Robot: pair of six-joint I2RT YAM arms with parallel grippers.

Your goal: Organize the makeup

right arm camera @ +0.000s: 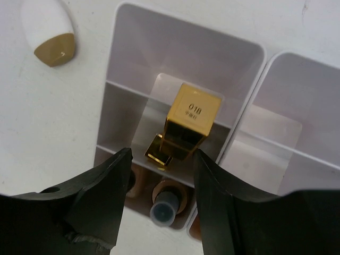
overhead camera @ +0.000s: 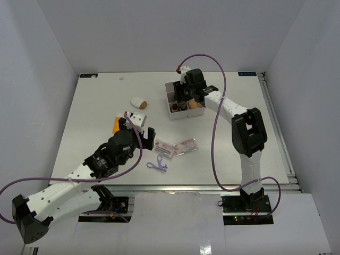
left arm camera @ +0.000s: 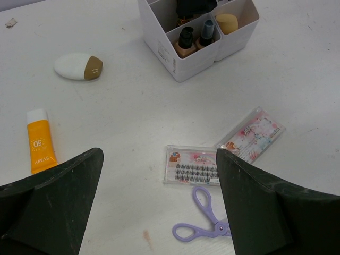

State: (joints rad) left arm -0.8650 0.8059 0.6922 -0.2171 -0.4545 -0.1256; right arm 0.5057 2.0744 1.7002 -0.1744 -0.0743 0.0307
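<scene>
Right gripper (right arm camera: 162, 154) hangs over the white box (right arm camera: 180, 53), jaws parted and gripping nothing. The gold lipstick (right arm camera: 190, 119) leans in a back compartment just past the fingertips, seemingly clear of both pads. A capped bottle (right arm camera: 162, 212) stands in the compartment nearer the camera. Left gripper (left arm camera: 158, 159) is spread wide and empty above the table. The near packet (left arm camera: 192, 172) lies ahead between its fingers, the second packet (left arm camera: 251, 133) just beside it. The purple tool (left arm camera: 204, 220) sits by the right finger, the yellow-orange tube (left arm camera: 40, 149) off left, and the white oval piece (left arm camera: 74, 66) beyond.
</scene>
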